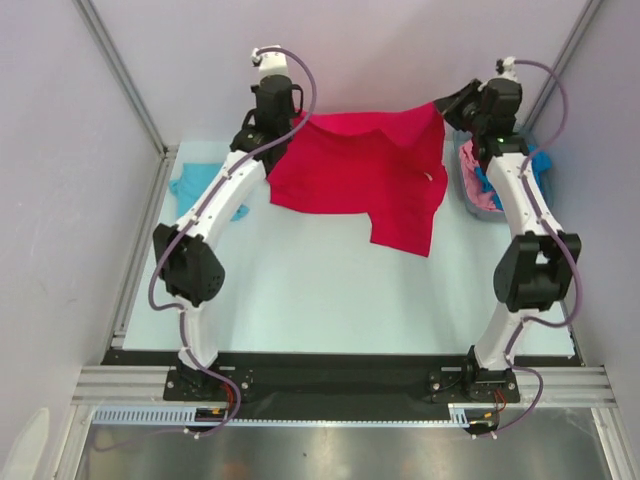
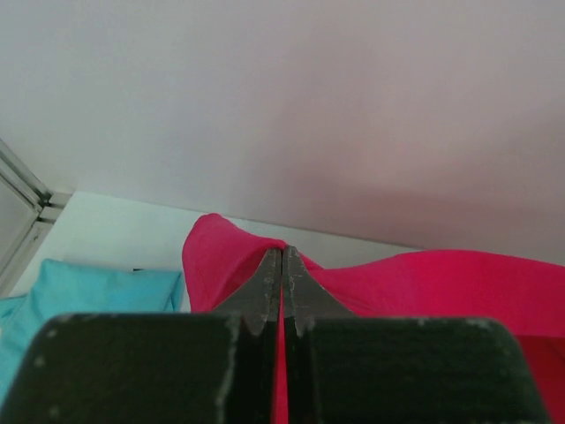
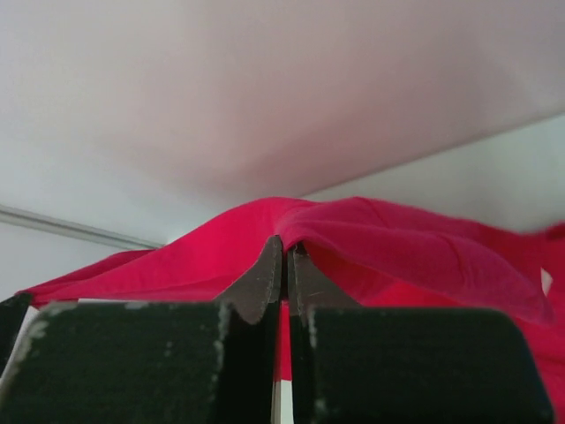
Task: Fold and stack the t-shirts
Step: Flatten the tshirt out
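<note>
Top external: shows red t-shirt [image 1: 360, 180] strung between both claws at far side of table [image 1: 300, 290]; far edge lifted clear, lower part draped down toward near right, hem apparently resting on table. Left wrist: finds left gripper [image 2: 282, 252] pinched fully together on a raised peak of red cloth; nothing else in the bite. Right wrist: finds right gripper [image 3: 284, 243] likewise clamped tight on a ridge of the same shirt, at its far right corner, close beside grey bin [image 1: 468, 200].

Reads as the spreading step, ahead of any fold; picked up by one edge, hung crooked, not yet laid flat. Calls next, probably, for drawing the two pinches apart enough to take out the sag, then carrying the edge nearer together and lowering to lay the shirt smooth on the open middle of table; calls for matched pace, else likely to skew or slip from one pinch; only then letting go and starting folds.

Count: two arms, two grippers, each closed on cloth; one red t-shirt, in hand; one teal t-shirt [image 1: 195, 190], lying at far left of table just beside left arm [image 1: 215, 200], untouched, folded or not hard to tell; one grey bin at far right, with pink cloth [image 1: 478, 192] and blue cloth [image 1: 540, 165] in or over it; at least one of each, exact number impossible to tell from the bunched heap.
</note>
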You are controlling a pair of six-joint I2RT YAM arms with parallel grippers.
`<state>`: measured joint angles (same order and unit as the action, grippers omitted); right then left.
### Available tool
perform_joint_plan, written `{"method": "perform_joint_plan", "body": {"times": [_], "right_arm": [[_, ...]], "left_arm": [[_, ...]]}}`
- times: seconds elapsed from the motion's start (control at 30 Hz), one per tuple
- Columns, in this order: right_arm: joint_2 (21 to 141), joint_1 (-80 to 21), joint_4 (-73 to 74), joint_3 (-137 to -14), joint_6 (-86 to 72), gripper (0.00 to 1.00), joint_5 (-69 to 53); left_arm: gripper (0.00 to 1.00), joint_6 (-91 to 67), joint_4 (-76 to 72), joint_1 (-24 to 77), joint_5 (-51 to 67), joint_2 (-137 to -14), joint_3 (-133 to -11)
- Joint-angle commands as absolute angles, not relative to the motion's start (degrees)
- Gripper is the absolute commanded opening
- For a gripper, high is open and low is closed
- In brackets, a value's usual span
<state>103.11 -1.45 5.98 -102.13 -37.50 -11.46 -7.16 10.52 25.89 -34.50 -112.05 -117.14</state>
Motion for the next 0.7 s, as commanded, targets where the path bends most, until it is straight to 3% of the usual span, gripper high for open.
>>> {"method": "perform_joint_plan", "body": {"times": [0.0,0.2,0.4,0.67], "right_arm": [[107.73,-2.02,4.21,-103.97,-37.79,0.0,-12.75],[102.41,-2.11,2.29,-98.19,-37.7,0.0,-11.34],[88.18,-3.86,4.12,-93.78,-37.71,0.0,-9.76],[62.43,-6.15,15.54,-86.32,-38.23,0.0,-7.65]], "left_arm": [[0.0,-8.79,9.4,25.58,-35.25,-115.82,-120.32],[0.0,-9.49,8.36,26.98,-36.3,-111.99,-116.21],[0.0,-9.93,5.1,32.16,-40.34,-95.03,-103.11],[0.0,-7.56,5.01,52.1,-52.53,-64.84,-83.17]]}}
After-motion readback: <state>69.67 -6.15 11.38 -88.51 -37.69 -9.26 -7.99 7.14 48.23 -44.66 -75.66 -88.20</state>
